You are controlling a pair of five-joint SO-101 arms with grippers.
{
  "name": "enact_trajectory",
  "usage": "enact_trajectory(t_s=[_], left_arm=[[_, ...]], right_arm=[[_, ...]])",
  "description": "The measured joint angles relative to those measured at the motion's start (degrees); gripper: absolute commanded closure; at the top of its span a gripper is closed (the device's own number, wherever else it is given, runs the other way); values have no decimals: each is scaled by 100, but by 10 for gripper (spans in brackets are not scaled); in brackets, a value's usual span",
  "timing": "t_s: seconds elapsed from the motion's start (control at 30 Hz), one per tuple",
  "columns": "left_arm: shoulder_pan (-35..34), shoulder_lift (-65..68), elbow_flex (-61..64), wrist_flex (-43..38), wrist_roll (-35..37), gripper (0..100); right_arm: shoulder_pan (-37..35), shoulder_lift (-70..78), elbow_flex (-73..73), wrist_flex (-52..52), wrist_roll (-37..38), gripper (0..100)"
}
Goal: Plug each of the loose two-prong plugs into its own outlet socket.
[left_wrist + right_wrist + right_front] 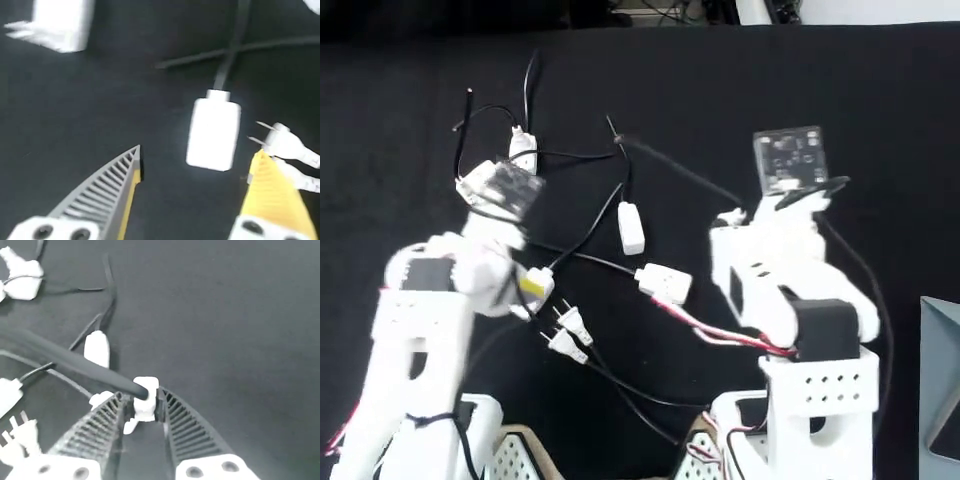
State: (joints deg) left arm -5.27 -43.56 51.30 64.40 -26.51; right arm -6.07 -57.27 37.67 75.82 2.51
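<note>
The two-prong plugs (573, 322) lie side by side on the black tabletop (880, 90), prongs free, just beside my left gripper (199, 152). My left fingers are spread wide, with a white outlet socket (212, 132) lying flat between them and one plug's prongs close to my yellow finger (272, 185). My right gripper (143, 399) pinches a white connector (146, 385) on a thick black cable (65, 360). A second socket (631, 228) and a third socket (665, 283) lie between my arms, apart from the plugs.
</note>
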Motion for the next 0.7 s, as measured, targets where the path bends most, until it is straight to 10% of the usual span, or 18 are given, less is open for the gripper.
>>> enact_trajectory(t_s=[0.43,0.7], left_arm=[[-3165,0,-1002,642,712,668],[-3719,-9,-527,642,1134,668]], right_arm=[[-2549,26,1705,-2365,-193,986],[-3604,1310,1723,-3543,-193,986]])
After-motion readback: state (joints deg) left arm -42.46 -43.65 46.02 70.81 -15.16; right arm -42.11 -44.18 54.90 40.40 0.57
